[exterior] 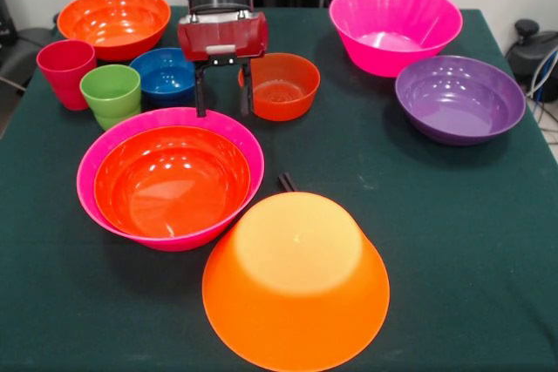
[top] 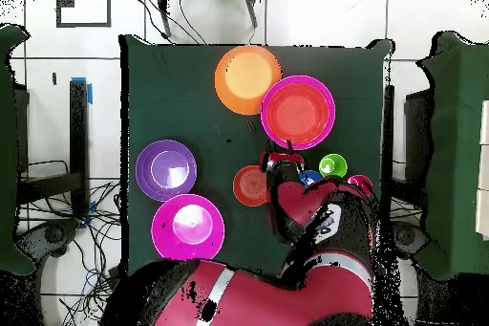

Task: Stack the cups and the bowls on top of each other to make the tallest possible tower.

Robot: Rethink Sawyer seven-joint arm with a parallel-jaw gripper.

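Note:
The tower is a red-orange bowl (exterior: 172, 182) nested in a large magenta bowl (exterior: 85, 182) at the near left; it also shows in the overhead view (top: 298, 114). My gripper (exterior: 224, 112) hangs open and empty just over that bowl's far rim, between the small blue bowl (exterior: 166, 74) and the small orange-red bowl (exterior: 281, 84). The lime green cup (exterior: 111, 95) and the red-pink cup (exterior: 65, 71) stand upright at the left. A large light orange bowl (exterior: 295, 280) lies upside down at the near edge.
A second red-orange bowl (exterior: 113, 22) sits at the far left, a second magenta bowl (exterior: 395, 25) at the far right, and a purple bowl (exterior: 459, 98) to the right. A small dark object (exterior: 286, 182) lies on the green cloth by the light orange bowl.

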